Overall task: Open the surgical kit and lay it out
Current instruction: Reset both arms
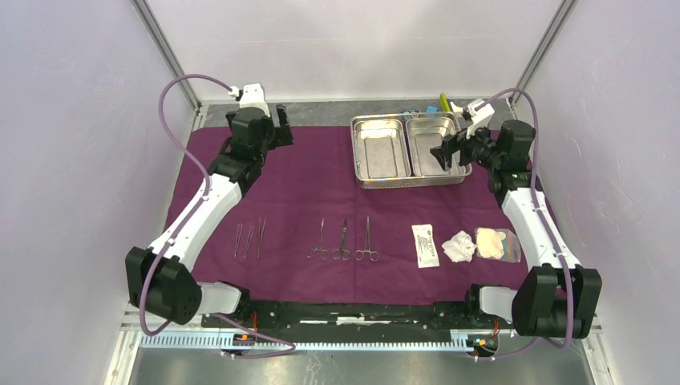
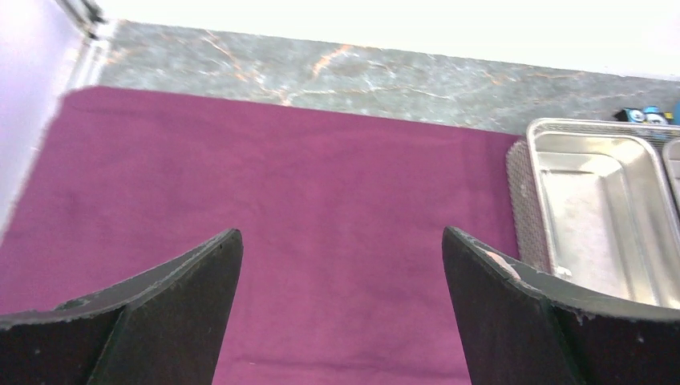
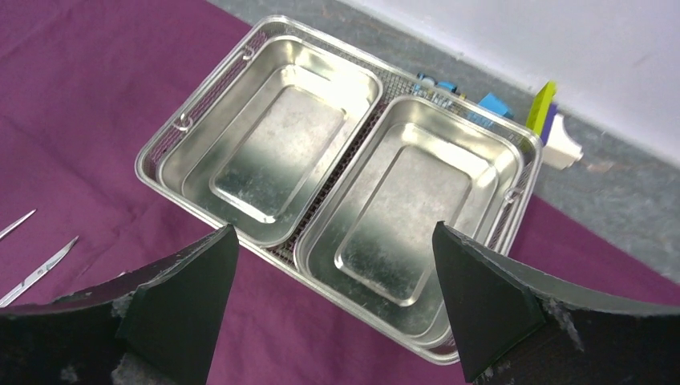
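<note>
Over the right compartment of the tray, my right gripper hangs wide open, holding nothing. The left gripper, equally open and empty, hovers above the cloth. With both compartments empty, I judge the layout nearly done, and the next move is to back clear. The scissor-handled instruments lie in a row on the near cloth, long axes near-to-far, rings toward the bases.

Both arms reached forward, elbows bent. The left end effector hung with fingers spread wide, empty. The right end effector likewise gaped, empty, pointed inward and downward.
</note>
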You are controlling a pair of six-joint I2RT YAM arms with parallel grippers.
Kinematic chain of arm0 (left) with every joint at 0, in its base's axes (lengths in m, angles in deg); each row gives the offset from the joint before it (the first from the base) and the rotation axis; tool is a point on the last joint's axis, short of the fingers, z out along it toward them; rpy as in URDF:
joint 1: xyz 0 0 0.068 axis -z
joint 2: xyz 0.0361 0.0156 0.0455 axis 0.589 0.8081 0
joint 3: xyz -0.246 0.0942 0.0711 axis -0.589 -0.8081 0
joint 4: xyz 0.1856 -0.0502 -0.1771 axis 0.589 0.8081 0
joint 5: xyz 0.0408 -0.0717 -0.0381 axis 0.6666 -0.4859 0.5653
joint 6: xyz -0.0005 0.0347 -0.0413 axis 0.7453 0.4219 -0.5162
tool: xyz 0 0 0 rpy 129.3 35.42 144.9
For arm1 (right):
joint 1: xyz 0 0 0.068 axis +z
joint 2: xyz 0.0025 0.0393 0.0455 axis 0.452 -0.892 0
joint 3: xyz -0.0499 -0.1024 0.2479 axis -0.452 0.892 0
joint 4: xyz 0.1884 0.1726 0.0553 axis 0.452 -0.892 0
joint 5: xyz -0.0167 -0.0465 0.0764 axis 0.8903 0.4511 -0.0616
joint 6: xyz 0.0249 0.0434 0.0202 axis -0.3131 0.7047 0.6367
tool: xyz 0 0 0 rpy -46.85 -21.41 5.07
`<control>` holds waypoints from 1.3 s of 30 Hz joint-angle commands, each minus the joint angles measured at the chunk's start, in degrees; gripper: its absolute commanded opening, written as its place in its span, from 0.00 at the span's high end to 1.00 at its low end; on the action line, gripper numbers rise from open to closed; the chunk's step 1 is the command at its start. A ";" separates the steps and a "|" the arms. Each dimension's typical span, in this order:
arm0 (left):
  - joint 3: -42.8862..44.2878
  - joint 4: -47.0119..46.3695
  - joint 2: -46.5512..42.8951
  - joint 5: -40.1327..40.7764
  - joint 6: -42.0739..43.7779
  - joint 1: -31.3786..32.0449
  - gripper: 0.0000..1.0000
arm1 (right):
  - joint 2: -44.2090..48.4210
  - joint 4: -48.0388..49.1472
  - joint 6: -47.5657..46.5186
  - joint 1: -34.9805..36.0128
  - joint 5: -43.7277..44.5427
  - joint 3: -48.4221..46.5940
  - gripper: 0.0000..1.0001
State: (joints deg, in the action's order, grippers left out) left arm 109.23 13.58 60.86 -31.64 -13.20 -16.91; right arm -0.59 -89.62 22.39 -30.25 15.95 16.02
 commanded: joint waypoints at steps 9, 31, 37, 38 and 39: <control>-5.10 -0.42 -11.73 -6.88 18.18 -3.07 0.00 | 0.79 -1.51 -1.73 0.21 1.86 -6.86 0.02; -6.18 3.55 -18.88 -15.21 12.11 -10.34 0.00 | 3.34 -5.25 -1.22 -0.32 14.05 -3.94 0.02; -8.98 3.36 -18.87 -17.06 12.11 -10.57 0.00 | 2.26 -3.31 -0.72 -0.42 12.60 -1.79 0.02; -9.06 3.32 -18.64 -17.81 12.03 -10.56 0.00 | 2.22 -3.13 -0.85 -0.40 12.24 -1.36 0.02; -9.00 3.32 -18.52 -18.30 11.87 -10.56 0.00 | 2.29 -2.84 -1.26 -0.40 11.65 -0.91 0.02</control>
State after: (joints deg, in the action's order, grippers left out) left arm 100.81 17.25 42.72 -46.96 0.22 -27.14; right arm 1.77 -96.40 21.04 -30.40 29.48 13.73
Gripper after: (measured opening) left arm 0.995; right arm 0.979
